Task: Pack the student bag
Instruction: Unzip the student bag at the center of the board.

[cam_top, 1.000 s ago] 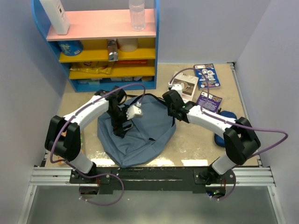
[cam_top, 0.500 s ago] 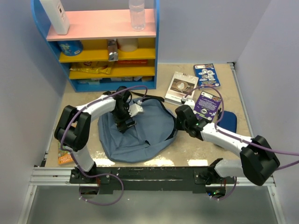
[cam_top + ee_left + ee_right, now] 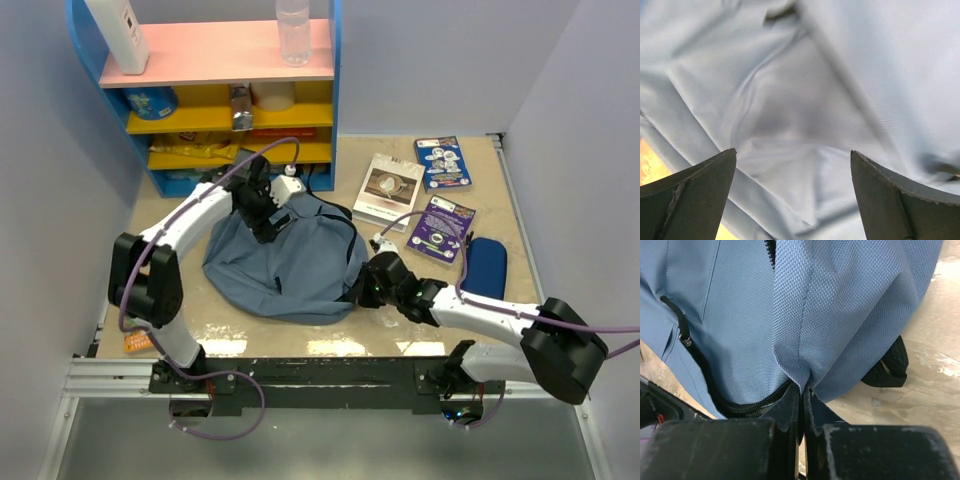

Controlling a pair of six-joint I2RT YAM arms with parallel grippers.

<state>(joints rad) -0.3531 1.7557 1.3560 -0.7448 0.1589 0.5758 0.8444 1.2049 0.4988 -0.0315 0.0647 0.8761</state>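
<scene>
The student bag is a soft slate-blue backpack lying crumpled in the middle of the table. My left gripper hovers over its far edge; in the left wrist view it is open and the bag's fabric fills the frame. My right gripper is at the bag's near right edge. In the right wrist view it is shut on a pinched fold of the bag beside the black zipper and a black strap.
A blue, yellow and pink shelf stands at the back left with bottles and packets. Three booklets lie at the back right. A dark-blue pencil case lies at the right. An orange packet lies near the left base.
My right gripper moved nearer and left, dragging the bag's right edge with it so the bag bunched up. My left gripper moved farther back to the bag's far edge.
</scene>
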